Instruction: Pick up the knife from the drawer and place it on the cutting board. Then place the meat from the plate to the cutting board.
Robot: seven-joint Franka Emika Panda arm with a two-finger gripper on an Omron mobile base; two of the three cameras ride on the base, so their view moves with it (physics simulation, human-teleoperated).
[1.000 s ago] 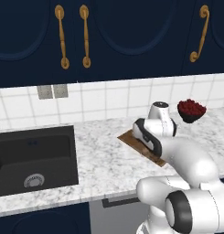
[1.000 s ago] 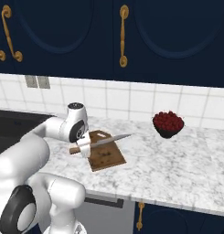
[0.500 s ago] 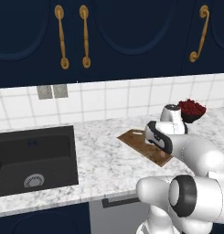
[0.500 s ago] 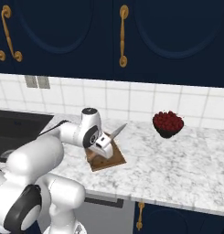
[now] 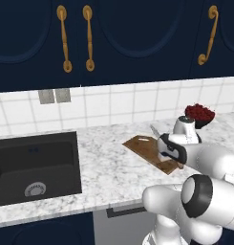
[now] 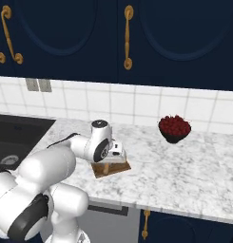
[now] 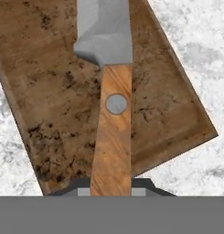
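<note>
My gripper (image 7: 111,191) is shut on the middle of the knife's wooden handle (image 7: 112,137). The grey blade (image 7: 104,32) points away from the hand along the brown cutting board (image 7: 49,100). In the left base view the gripper (image 5: 167,149) hangs low over the near right part of the board (image 5: 140,145), and the blade tip (image 5: 154,130) sticks out past the hand toward the wall. In the right base view the hand (image 6: 114,153) covers most of the board (image 6: 119,168). Whether the knife touches the board I cannot tell. The drawer, plate and meat are out of view.
A dark bowl of red berries (image 5: 199,115) (image 6: 174,129) stands at the back right of the marble counter (image 5: 104,167). A black sink (image 5: 35,165) lies to the left. Navy wall cabinets with gold handles (image 5: 65,40) hang above the tiled wall.
The arm has swung right and lowered with the knife. The knife has turned from lying crosswise above the board to lying along it, and the hand now sits over the board's near end.
</note>
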